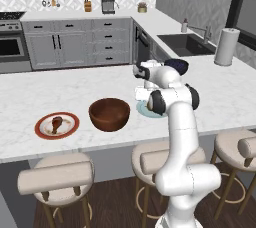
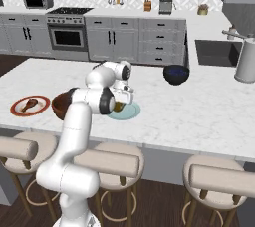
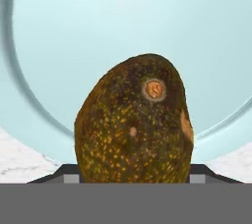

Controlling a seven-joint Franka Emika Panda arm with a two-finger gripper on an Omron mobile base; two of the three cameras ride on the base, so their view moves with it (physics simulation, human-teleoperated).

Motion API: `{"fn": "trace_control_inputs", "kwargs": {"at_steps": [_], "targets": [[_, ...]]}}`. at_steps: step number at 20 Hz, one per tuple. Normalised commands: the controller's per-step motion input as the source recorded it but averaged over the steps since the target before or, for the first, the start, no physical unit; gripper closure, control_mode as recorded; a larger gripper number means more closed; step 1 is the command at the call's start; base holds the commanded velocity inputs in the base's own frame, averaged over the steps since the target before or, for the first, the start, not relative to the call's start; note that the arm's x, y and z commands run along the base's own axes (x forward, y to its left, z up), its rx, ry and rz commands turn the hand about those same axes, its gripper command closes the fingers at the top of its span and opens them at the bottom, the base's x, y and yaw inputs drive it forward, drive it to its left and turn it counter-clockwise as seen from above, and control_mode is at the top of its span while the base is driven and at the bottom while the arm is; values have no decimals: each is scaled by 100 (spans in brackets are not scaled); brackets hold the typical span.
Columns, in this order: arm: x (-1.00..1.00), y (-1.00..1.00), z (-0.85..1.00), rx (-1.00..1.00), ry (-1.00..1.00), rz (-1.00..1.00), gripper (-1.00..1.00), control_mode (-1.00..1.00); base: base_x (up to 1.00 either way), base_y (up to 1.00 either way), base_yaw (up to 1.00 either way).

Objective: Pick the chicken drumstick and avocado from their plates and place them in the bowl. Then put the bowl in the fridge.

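Observation:
The olive-brown avocado (image 3: pixel 133 125) lies on the pale blue-green plate (image 3: pixel 123 16) and sits between my gripper's (image 3: pixel 133 179) two fingertips (image 3: pixel 69 178), which touch its sides. In the right base view my gripper (image 2: pixel 119 102) reaches down onto that plate (image 2: pixel 131 113) at the avocado (image 2: pixel 118 106). Just left of it stands the dark wooden bowl (image 1: pixel 109 114), with nothing in it. Farther left, the chicken drumstick (image 1: pixel 56 122) rests on the red-rimmed white plate (image 1: pixel 41 131). The fridge is out of view.
A dark blue bowl (image 2: pixel 176 73) stands behind the plate on the marble island. A paper towel roll (image 1: pixel 226 47) and the sink (image 1: pixel 187 43) are at the right. Padded stools (image 1: pixel 55 177) line the island's near edge.

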Motion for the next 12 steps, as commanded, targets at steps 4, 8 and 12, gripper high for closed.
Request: {"fn": "trace_control_inputs", "kwargs": {"at_steps": [4,8,12], "targets": [[-100,6,53,8,0,0,100,-100,0,0,0],[-100,31,96,11,-3,5,100,-100,0,0,0],[-100,86,97,1,-9,9,100,-100,0,0,0]]}}
